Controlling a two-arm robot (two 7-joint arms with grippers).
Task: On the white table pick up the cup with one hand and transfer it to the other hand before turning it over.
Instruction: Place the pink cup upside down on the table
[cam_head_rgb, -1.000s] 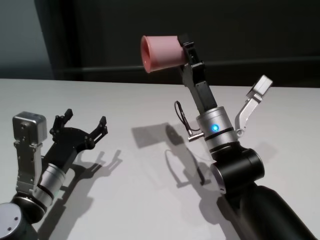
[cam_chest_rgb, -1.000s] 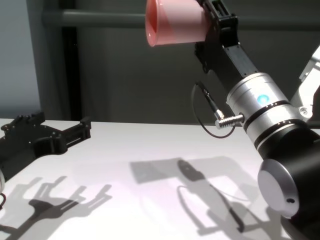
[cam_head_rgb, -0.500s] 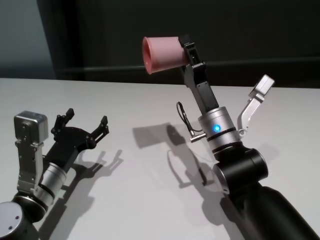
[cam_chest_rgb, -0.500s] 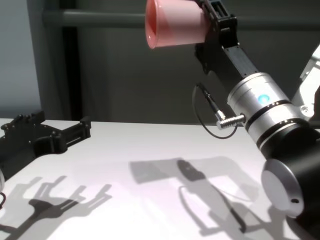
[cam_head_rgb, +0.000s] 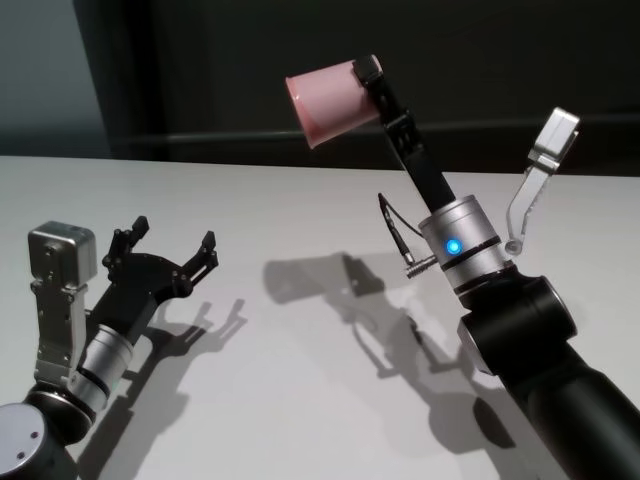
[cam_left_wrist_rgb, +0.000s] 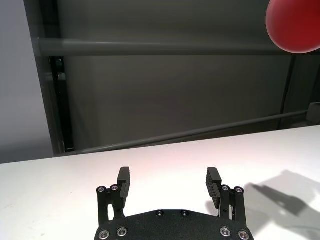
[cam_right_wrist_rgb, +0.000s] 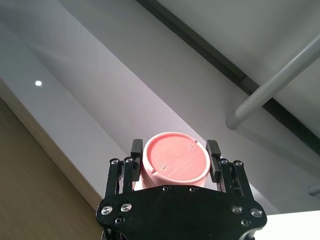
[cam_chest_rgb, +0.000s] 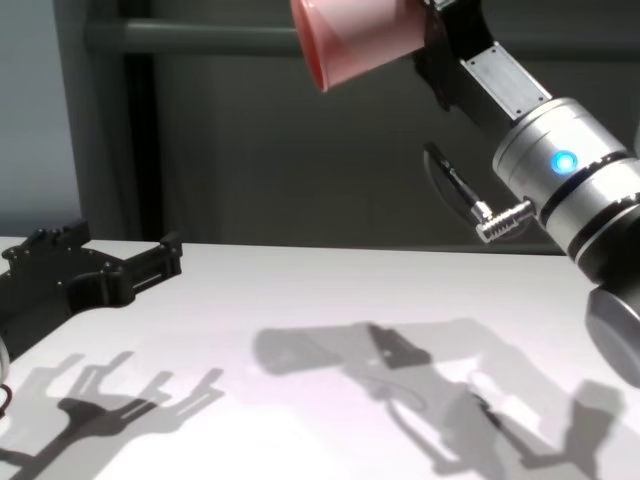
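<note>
Top centre of the head view: the right gripper (cam_head_rgb: 372, 80) clamps the cup (cam_head_rgb: 330, 100) by its base (1 finger per side), high above the white table (cam_head_rgb: 300, 400). The left gripper (cam_head_rgb: 165, 255), spread wide at lower left, stays idle while the right turns the cup over.

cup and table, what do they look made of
The cup, clamped in the right gripper: probably plastic, smooth matte salmon pink with moulded marks on its base. The white table: a matte, plain surface, maybe laminate; it takes soft shadows and no reflections.
</note>
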